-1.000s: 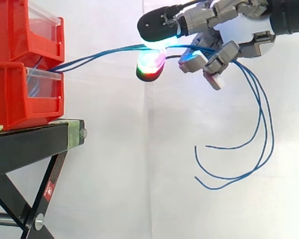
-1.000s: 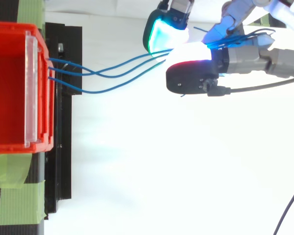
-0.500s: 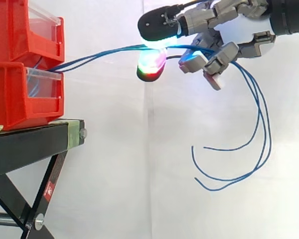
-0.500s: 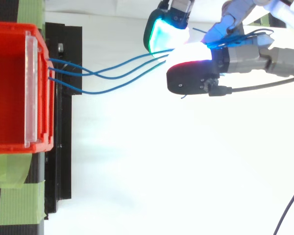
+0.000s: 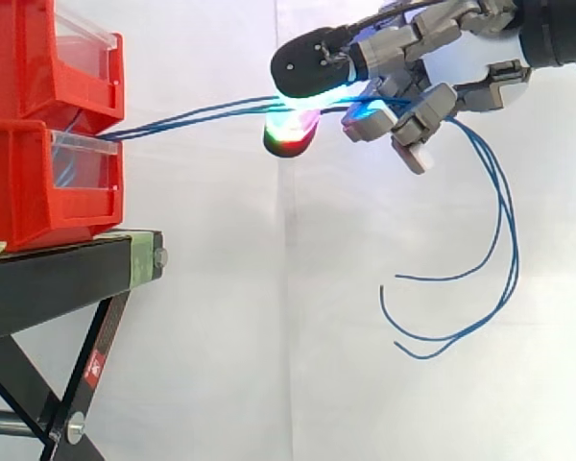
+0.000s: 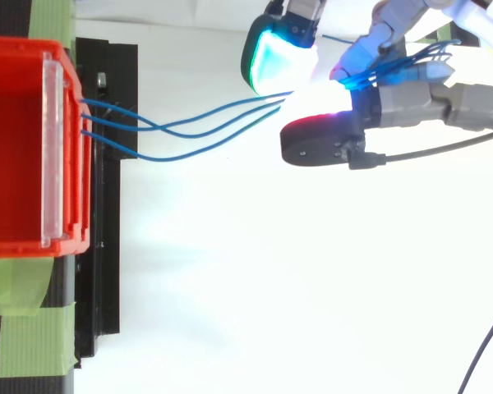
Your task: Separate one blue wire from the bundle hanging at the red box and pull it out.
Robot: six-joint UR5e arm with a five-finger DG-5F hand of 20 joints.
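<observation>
Red bins, two stacked, lower bin (image 5: 38, 182) under upper bin (image 5: 29, 58), sit on the black stand (image 5: 48, 283) at the left of the side view, before the white curtain (image 5: 221, 288). Blue wires (image 5: 202, 112) leave the open front of the lower bin, just above its clear panel, and rise at a shallow slope rightward to the hand (image 5: 432, 96). From the top view, three strands are countable at the bin front; they cross once and converge toward the hand (image 6: 411, 103). The hand enters from the upper right, wrist high, and reaches roughly level toward the bins. Its fingers are curled round the wire bundle. One fingertip (image 5: 312, 62), black-backed and glowing cyan on its underside, lies on top of the strands; a second fingertip (image 5: 290, 130), glowing green and red, sits just beneath them, so the bundle looks pinched between the two. I cannot tell whether one strand has been parted from the rest inside the grip. Behind the hand the wires' free ends (image 5: 509, 250) drop in a long loop and curl back leftward, hanging in the air well apart from the stand. Green tape (image 6: 29, 341) marks the stand beside the bin in the top view.
</observation>
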